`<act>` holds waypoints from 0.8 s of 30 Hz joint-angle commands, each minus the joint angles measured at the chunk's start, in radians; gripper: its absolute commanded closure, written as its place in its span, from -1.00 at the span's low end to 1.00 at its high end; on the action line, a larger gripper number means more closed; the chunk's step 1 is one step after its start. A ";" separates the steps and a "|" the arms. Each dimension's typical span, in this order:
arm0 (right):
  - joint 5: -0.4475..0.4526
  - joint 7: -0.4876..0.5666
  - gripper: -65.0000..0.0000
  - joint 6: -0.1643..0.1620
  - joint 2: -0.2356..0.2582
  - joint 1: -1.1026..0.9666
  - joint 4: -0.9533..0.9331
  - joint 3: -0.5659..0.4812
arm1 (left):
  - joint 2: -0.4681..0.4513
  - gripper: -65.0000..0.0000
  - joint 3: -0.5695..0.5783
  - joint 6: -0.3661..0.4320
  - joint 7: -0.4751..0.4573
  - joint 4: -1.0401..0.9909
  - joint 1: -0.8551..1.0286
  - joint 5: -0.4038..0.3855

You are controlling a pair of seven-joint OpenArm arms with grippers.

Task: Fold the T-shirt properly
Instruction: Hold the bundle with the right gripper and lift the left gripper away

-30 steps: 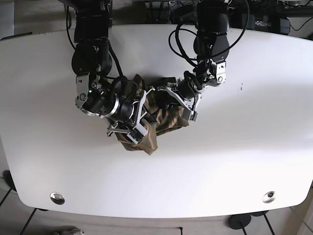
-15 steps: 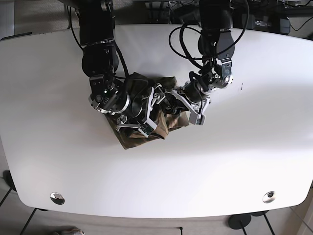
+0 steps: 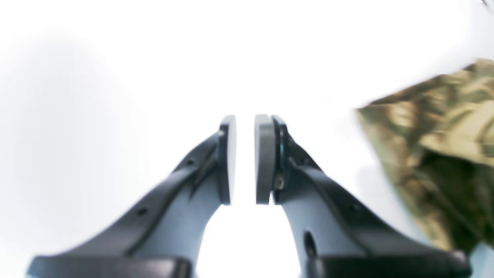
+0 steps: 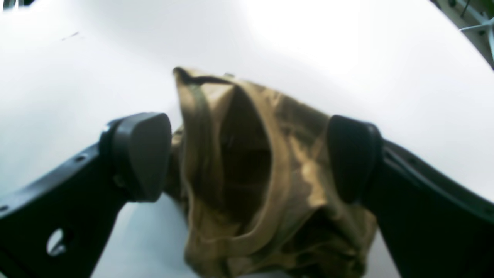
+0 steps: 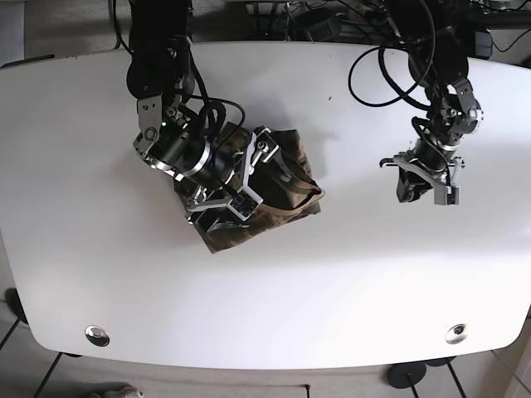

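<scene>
The right gripper (image 4: 247, 154) has its fingers spread wide, one dark pad (image 4: 141, 154) on either side of the T-shirt (image 4: 266, 181), and it grips nothing, the cloth sitting loose in the gap between them. From the base view that same gripper (image 5: 249, 178) hangs right over the bundle, which lies just left of the middle of the white table (image 5: 348, 282), a compact camouflage wad with a curled edge poking out toward the right. Over on the other side, the left gripper (image 3: 245, 158) is nearly closed, only a thin slit of bright table showing between its flat pads, and nothing is caught in there; the shirt (image 3: 436, 154) shows only at the edge of its wrist view, well apart. The base view confirms it, left gripper (image 5: 425, 184) parked off toward the table's right side, clear of the cloth. Now the worry: that shirt looks bunched rather than flat, with an open pocket of fabric gaping upward, so if the right fingers close here they would likely pinch several layers at once and drag the whole wad instead of a single edge. And with the left arm this far away, nothing pins the cloth down, so any pull could slide it.
</scene>
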 commanded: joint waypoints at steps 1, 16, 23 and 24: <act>0.019 0.017 -0.89 0.001 -0.007 -0.007 0.014 -0.004 | -0.040 0.79 -0.005 -0.010 -0.021 0.016 -0.012 -0.016; 0.017 0.108 -0.14 0.001 -0.073 -0.031 -0.249 -0.234 | -0.020 0.79 0.002 -0.010 -0.021 0.019 0.020 -0.015; 0.017 0.106 -0.14 0.001 -0.067 -0.053 -0.039 -0.201 | -0.023 0.79 0.114 -0.010 -0.021 0.025 0.026 -0.016; 0.017 0.106 -0.13 0.001 -0.068 -0.053 -0.029 -0.169 | -0.021 0.79 0.133 -0.010 -0.021 0.033 0.028 -0.016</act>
